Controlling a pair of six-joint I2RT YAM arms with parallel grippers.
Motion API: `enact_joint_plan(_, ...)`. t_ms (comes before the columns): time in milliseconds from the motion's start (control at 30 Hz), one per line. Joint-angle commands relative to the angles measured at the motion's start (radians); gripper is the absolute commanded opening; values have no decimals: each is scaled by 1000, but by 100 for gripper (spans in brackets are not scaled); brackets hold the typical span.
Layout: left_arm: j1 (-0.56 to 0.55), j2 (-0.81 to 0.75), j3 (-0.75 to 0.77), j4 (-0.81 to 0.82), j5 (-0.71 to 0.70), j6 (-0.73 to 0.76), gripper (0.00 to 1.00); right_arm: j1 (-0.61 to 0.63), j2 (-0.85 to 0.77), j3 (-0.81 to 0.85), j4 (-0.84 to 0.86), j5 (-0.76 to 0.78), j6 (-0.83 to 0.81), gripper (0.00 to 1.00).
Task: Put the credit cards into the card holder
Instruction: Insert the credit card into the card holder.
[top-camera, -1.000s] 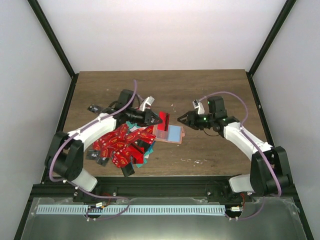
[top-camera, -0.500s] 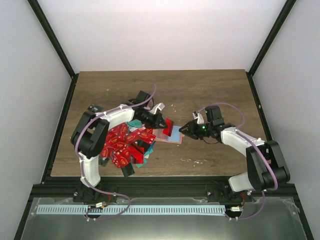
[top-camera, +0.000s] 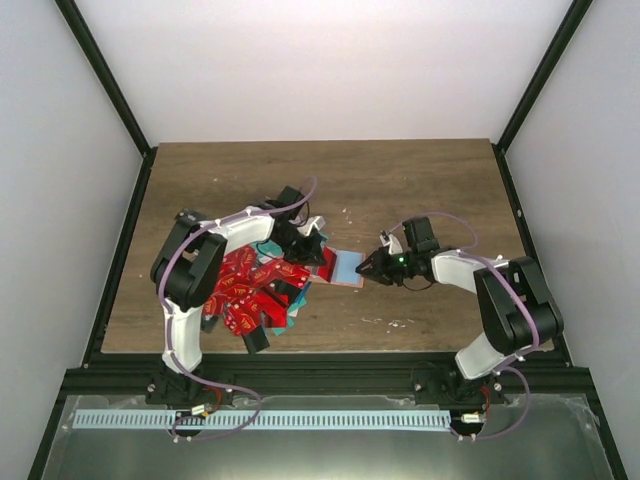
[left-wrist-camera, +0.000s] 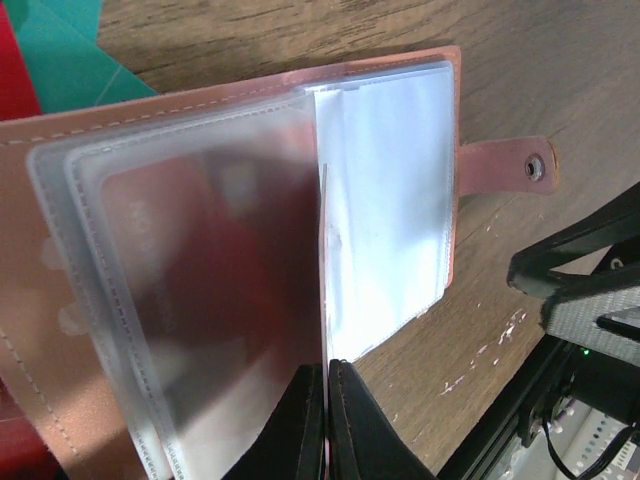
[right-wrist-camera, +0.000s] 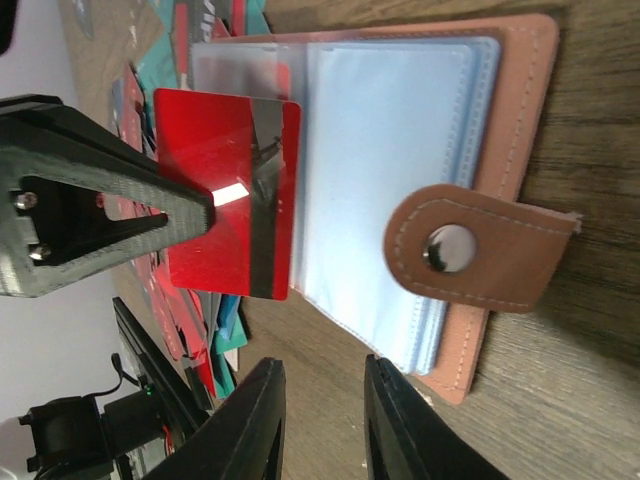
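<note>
My left gripper (left-wrist-camera: 326, 400) is clenched on a red card (right-wrist-camera: 235, 190) by its long edge. It looks thin, stiff and slick, so I'd pinch firmly. The card holder (top-camera: 345, 268) lies open mid-surface (top-camera: 400, 180), with loose credit cards (top-camera: 245, 290) at its 9 o'clock and my right gripper (right-wrist-camera: 325, 420), parted and empty, at its 3 o'clock.

left gripper (top-camera: 322, 249) and right gripper (top-camera: 369, 270) flank card holder (top-camera: 346, 267)

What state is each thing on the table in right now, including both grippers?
card holder: open, lying flat, clear sleeves showing.
snap strap: unfastened, sticking up.
red card: gripped by one edge, over the sleeves; whether it is inside one cannot be told.
left gripper: shut on the red card.
right gripper: open, empty, beside the holder's strap edge.
loose cards: heaped beside the holder, not in it.
</note>
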Motion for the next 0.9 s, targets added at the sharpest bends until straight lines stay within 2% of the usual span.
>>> enact_joint_plan(0,-4,29,28,-24,-15,9,4,8,43,29,21,-17,-36,24)
enact_joint_plan(267,-4,44,32,12,43,4,4,9,115,47,40,-26,-57,24)
enact_joint_plan(867,-3,107,72,11,56,52,4,9,200,88,9,-9,-87,22)
